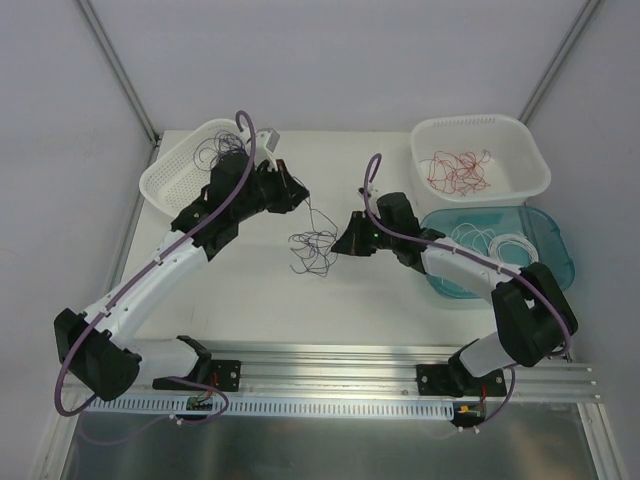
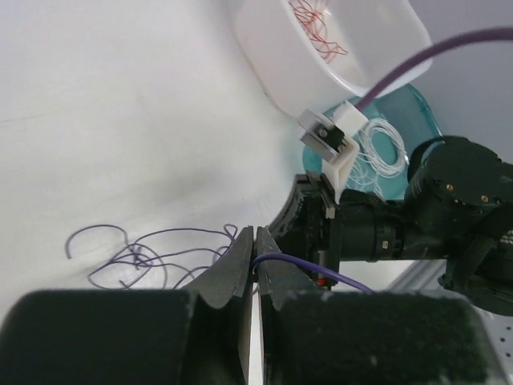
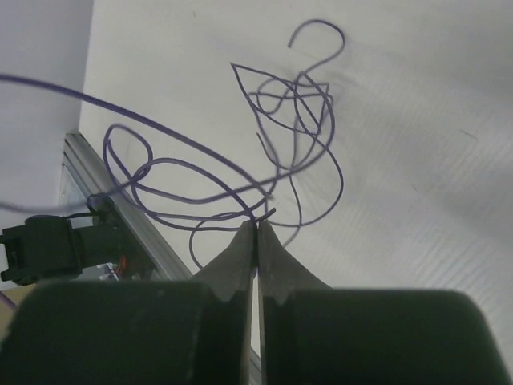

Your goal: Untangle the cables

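White desk [image 1: 250,300], grey walls; dark purple hair-thin wire tangle [image 1: 314,250] lies mid-desk between arms; left end effector [image 2: 255,234] is pinched shut on one strand, held raised to draw it out; right end effector [image 3: 256,226] is closed on tangle's edge, likely anchoring it.

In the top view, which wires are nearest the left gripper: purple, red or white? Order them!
1. Purple cables, table middle, left gripper pinching one.
2. Red cables, in white tub, back right.
3. White cables, in teal tray, right side.
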You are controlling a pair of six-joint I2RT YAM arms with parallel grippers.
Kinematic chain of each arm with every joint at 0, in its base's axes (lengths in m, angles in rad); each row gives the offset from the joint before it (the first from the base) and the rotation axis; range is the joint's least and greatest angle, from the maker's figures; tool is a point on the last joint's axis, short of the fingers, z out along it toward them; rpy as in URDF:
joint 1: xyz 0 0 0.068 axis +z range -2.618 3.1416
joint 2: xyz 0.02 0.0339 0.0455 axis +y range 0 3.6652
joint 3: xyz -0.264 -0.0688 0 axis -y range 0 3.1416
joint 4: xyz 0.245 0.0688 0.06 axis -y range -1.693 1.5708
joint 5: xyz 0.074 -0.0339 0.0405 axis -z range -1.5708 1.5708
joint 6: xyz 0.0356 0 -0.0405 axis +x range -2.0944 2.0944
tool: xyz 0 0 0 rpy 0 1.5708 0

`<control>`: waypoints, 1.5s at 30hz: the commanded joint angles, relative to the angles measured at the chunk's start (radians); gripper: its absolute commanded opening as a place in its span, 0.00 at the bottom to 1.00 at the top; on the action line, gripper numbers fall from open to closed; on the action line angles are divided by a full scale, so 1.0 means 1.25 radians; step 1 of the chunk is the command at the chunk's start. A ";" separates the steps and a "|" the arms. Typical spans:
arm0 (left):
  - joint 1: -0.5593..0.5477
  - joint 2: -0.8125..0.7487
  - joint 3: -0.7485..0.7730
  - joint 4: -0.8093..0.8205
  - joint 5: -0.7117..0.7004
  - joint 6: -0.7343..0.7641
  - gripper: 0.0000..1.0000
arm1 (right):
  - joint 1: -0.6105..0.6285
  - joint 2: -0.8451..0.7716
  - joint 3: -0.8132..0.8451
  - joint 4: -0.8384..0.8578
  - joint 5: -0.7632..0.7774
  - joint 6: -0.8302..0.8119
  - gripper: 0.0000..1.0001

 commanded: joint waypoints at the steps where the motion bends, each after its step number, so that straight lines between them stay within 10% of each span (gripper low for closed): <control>1: 0.035 -0.041 0.077 -0.069 -0.091 0.058 0.00 | -0.018 -0.046 -0.031 -0.040 0.048 -0.048 0.01; 19: 0.343 0.035 0.443 -0.268 -0.168 0.160 0.00 | -0.222 -0.190 -0.141 -0.378 0.182 -0.048 0.01; 45: 0.504 0.370 0.933 -0.270 -0.081 0.164 0.00 | -0.168 -0.263 -0.052 -0.455 0.122 -0.128 0.01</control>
